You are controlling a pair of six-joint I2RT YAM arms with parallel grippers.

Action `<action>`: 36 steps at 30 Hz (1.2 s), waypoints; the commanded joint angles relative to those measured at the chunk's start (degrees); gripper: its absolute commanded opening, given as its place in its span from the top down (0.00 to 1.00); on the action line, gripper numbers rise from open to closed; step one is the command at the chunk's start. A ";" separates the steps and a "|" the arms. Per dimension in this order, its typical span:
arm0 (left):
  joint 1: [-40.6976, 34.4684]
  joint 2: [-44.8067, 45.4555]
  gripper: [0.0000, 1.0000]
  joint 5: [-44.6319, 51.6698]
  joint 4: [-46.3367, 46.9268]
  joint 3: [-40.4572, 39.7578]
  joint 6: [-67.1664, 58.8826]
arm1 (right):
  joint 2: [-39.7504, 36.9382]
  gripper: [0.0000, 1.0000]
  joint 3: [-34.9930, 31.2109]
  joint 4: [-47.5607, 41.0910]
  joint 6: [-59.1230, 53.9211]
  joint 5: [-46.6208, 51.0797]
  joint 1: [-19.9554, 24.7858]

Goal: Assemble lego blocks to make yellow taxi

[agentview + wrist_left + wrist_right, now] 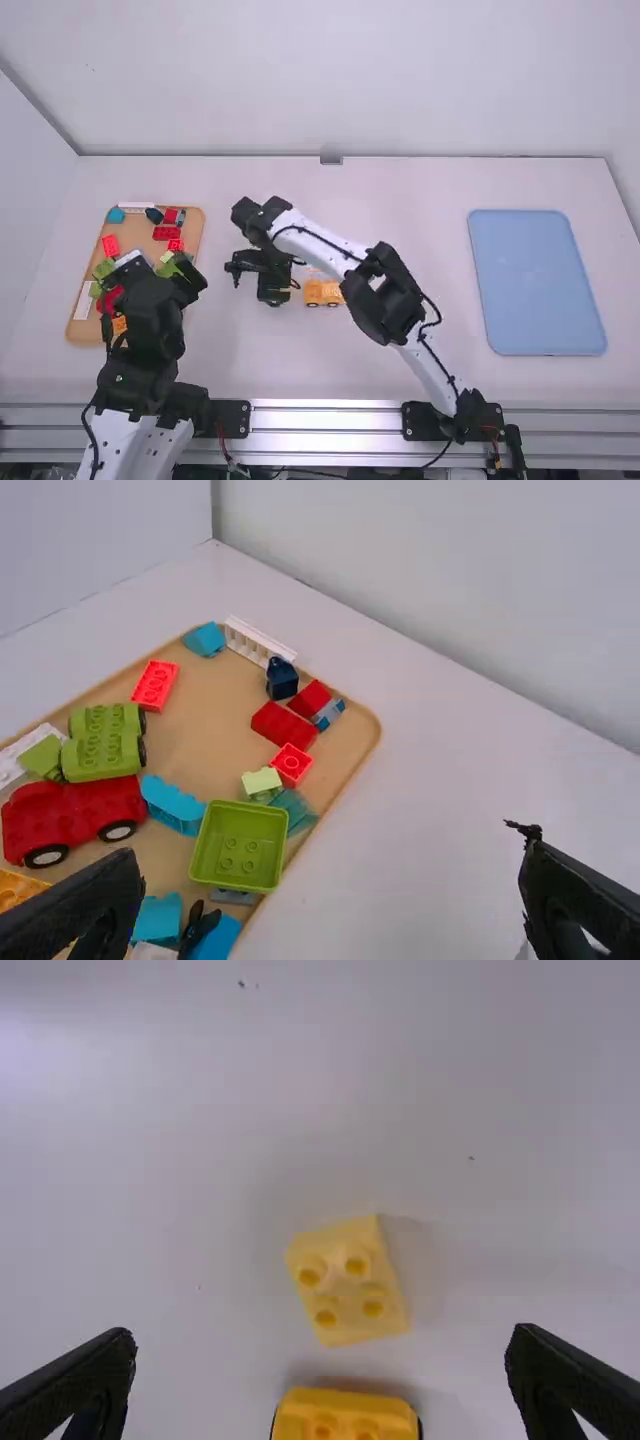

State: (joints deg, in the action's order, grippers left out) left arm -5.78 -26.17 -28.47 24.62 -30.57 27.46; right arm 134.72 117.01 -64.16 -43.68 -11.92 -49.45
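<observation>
Yellow wheeled base (345, 1416): on the table (400, 190), the landmark for this build; its studs face up, likely so the next piece can press straight down.
Pale yellow block (350, 1285): flat on the table, studs up, just beside the base but apart from it, turned a little out of line with it; parked there, I'd judge, to keep the transfer short.
Right hand (322, 1333): empty, fingers apart on either side of the block, next to the base; the wide spread seems meant to leave room for a grip.
Left hand (330, 850): empty, fingers apart, well to the left of the base, which probably keeps it out of the right arm's way.
Brown tray (355, 765): well left of the base, holding the spare coloured pieces, a red car (72, 820) among them, presumably kept off the building spot.
Blue mat (537, 283): well right of the base.
Next move: probably grip the block, square it to the base, seat it on the studs.
Risk: a skewed grip could leave the studs misaligned.
</observation>
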 commanded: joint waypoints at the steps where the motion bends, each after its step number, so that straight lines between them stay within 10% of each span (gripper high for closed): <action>1: 0.42 0.09 0.01 3.04 -0.22 0.28 0.17 | -6.51 0.02 2.19 1.16 1.09 -2.64 2.43; 9: 0.44 0.09 0.01 10.16 0.02 -0.07 -4.90 | -15.08 0.02 -4.00 8.26 8.57 -2.60 9.01; 15: 0.44 -0.76 0.01 13.94 -0.33 -0.07 -9.33 | -27.39 0.02 -28.70 30.84 16.98 3.45 12.59; 19: 0.44 -4.61 0.01 34.93 -3.69 -0.24 -22.01 | -40.79 0.02 -43.91 42.07 16.90 3.48 16.15; 28: -1.57 -27.34 0.01 44.06 -3.56 -5.11 -42.75 | -58.23 0.02 -62.40 52.92 14.73 -18.86 30.73; 36: -10.38 -50.29 0.00 35.45 2.49 -15.91 -55.25 | -58.69 0.02 -73.24 68.59 19.34 -31.56 39.21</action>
State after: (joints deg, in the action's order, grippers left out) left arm -13.72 -73.03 10.11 26.68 -44.01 -21.32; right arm 75.66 45.08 3.42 -26.37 -36.60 -11.07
